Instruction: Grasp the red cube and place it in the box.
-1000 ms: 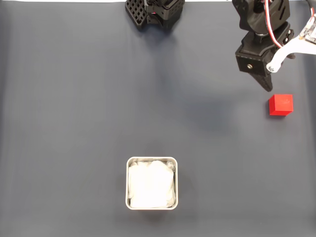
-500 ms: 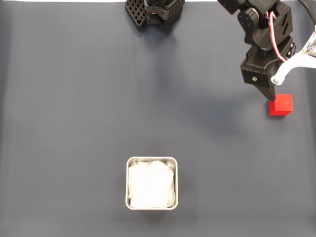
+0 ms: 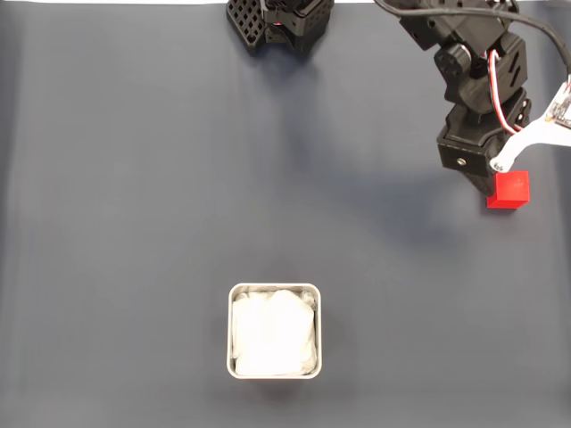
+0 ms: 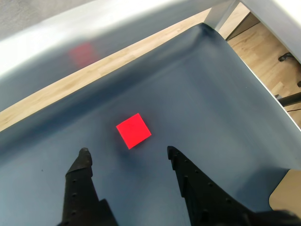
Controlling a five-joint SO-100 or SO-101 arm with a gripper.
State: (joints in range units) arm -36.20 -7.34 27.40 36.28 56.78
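Note:
The red cube (image 3: 509,190) lies on the dark mat at the right side of the fixed view; in the wrist view the red cube (image 4: 133,130) sits just beyond my fingertips, centred between them. My gripper (image 4: 127,152) is open, with nothing between its black fingers (image 4: 83,162). From the fixed view my gripper (image 3: 488,183) hangs over the cube's upper left edge and covers part of it. The box (image 3: 274,331), metal-rimmed with white lining, stands at the bottom centre, far from the cube.
Another arm's black gripper shows at the top edge of the mat in the fixed view. The mat's edge, a wooden strip (image 4: 103,66) and a white rail lie beyond the cube in the wrist view.
My gripper has moved down the fixed view toward the red cube, from clear above-left of it to overlapping its upper left corner. The cube and the box have stayed put.

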